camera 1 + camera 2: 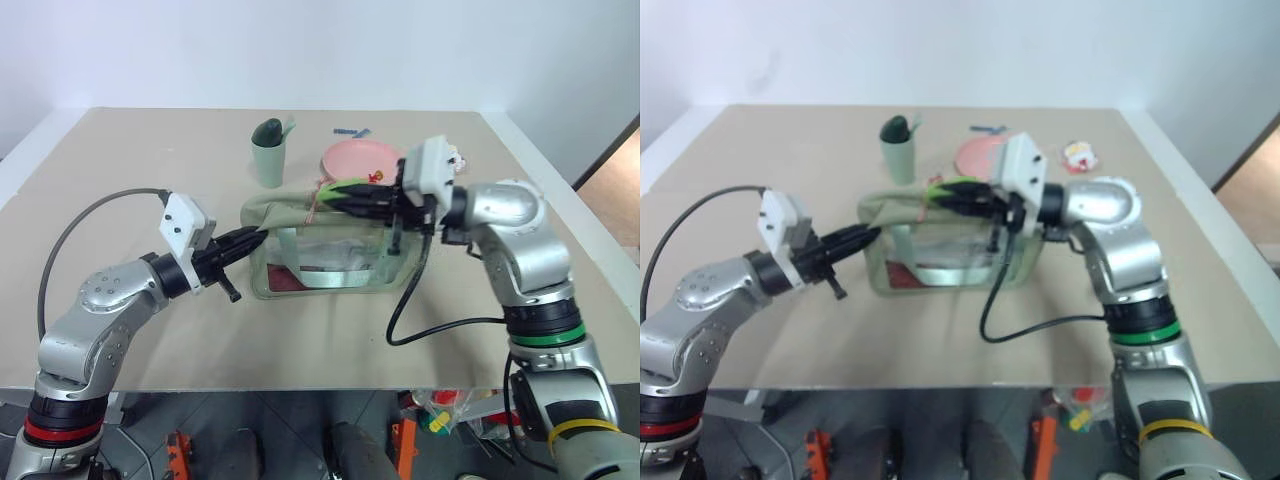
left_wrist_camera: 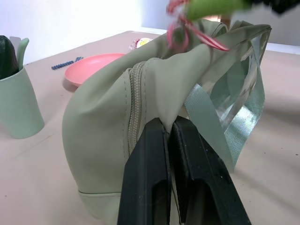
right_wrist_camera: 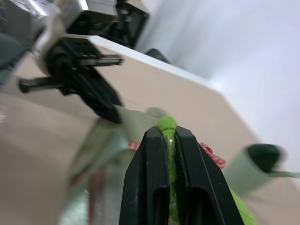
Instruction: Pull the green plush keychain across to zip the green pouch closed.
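The green pouch sits mid-table, with pale sage fabric on top and clear side panels. My left gripper is shut on the fabric at the pouch's left end, beside the zipper. My right gripper reaches in from the right over the pouch top. It is shut on the green plush keychain, whose lime fuzz shows between the fingers. The keychain's pinkish-red cord runs down to the pouch top. The pouch's strap handle hangs down its near side.
A sage-green cup with dark items in it stands behind the pouch. A pink plate lies behind it to the right. A small blue item and a small white-red item lie near the far edge. The right arm's black cable loops over the table in front.
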Robot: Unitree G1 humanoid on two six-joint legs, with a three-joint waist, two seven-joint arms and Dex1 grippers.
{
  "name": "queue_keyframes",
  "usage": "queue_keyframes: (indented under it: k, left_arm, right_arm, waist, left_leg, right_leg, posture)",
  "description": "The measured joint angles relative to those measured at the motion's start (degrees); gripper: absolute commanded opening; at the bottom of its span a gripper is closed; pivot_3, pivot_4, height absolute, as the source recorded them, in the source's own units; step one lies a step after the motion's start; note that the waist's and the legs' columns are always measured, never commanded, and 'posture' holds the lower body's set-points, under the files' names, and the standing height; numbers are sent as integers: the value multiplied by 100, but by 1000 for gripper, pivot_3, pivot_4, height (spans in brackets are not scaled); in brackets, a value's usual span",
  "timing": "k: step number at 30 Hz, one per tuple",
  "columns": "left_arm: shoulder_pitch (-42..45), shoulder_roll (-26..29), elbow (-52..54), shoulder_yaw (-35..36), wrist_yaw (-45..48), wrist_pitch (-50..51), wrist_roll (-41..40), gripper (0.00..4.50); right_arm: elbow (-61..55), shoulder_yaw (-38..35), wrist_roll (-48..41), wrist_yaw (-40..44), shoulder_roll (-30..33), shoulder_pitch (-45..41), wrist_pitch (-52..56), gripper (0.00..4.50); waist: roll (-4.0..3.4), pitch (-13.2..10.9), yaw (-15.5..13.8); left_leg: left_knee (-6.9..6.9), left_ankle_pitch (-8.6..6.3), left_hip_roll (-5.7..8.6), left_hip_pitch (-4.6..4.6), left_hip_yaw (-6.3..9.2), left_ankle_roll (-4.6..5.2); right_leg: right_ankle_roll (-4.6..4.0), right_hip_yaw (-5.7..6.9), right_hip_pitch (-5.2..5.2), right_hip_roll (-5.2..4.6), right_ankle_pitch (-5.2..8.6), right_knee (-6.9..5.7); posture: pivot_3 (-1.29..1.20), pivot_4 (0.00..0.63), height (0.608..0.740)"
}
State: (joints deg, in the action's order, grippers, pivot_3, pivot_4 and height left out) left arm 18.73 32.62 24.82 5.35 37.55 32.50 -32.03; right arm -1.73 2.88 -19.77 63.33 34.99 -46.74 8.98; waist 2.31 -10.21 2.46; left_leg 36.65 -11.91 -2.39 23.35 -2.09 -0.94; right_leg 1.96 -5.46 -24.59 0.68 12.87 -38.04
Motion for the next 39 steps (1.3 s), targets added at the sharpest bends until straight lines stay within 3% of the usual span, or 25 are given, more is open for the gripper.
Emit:
queue_keyframes:
  k: [6, 8, 11, 16, 19, 23, 39]
  left_arm:
    - [247, -258, -6, -96, -576, 30, 238, 0]
    - [228, -354, -11, -104, -764, 35, 315, 0]
    - [224, -461, -6, -172, -871, 33, 412, 0]
    - [224, -483, -11, -287, -966, 7, 566, 0]
    - [240, -529, -100, -302, -1017, -23, 695, 0]
    - [276, -629, -124, -344, -1050, -51, 836, 0]
    - [316, -669, -109, -430, -1085, -88, 1096, 0]
  right_arm:
    - [872, -660, 496, -60, 1294, 28, -761, 31]
    - [1313, -875, 847, -181, 1922, 316, -1045, 31]
    - [1595, -1006, 1185, -292, 2320, 890, -1262, 31]
    - [1204, -981, 1328, -575, 2242, 1666, -998, 31]
    - [432, -778, 1316, -949, 1574, 2009, -535, 31]
    - [254, -180, 1569, -1290, 963, 2165, -325, 31]
    - [1375, 306, 2446, -1597, 857, 2164, -1512, 31]
  waist:
    - [-1, -3, -4]
    - [1, -3, -6]
    - [0, -3, 30]
    - [-6, -6, 71]
    - [-3, -5, 91]
    - [-8, -9, 87]
    - [-6, -8, 85]
  left_leg:
    - [-2, -2, 13, 2, -2, 4]
    - [-8, -4, 18, 2, -1, 7]
    - [-15, -9, 16, -5, -9, 13]
    - [-17, -7, 6, -21, -9, 11]
    - [-6, -3, -11, -35, -3, 4]
    - [0, 12, -1, -31, -8, -3]
    - [-1, 13, 11, -28, -11, -1]
  right_leg:
    - [8, -8, 1, -8, 3, 5]
    - [8, -8, 0, -12, 8, 5]
    - [15, -22, -1, -8, 15, 5]
    - [8, -31, -3, 7, 8, -9]
    - [0, -28, 15, 25, -5, -10]
    - [-4, -32, 15, 17, -11, -9]
    - [14, -35, 18, 6, -18, -1]
  posture:
    - [0, 150, 740]
    - [0, 150, 740]
    - [0, 150, 740]
    - [0, 150, 740]
    - [0, 150, 740]
    - [0, 150, 740]
    - [0, 150, 740]
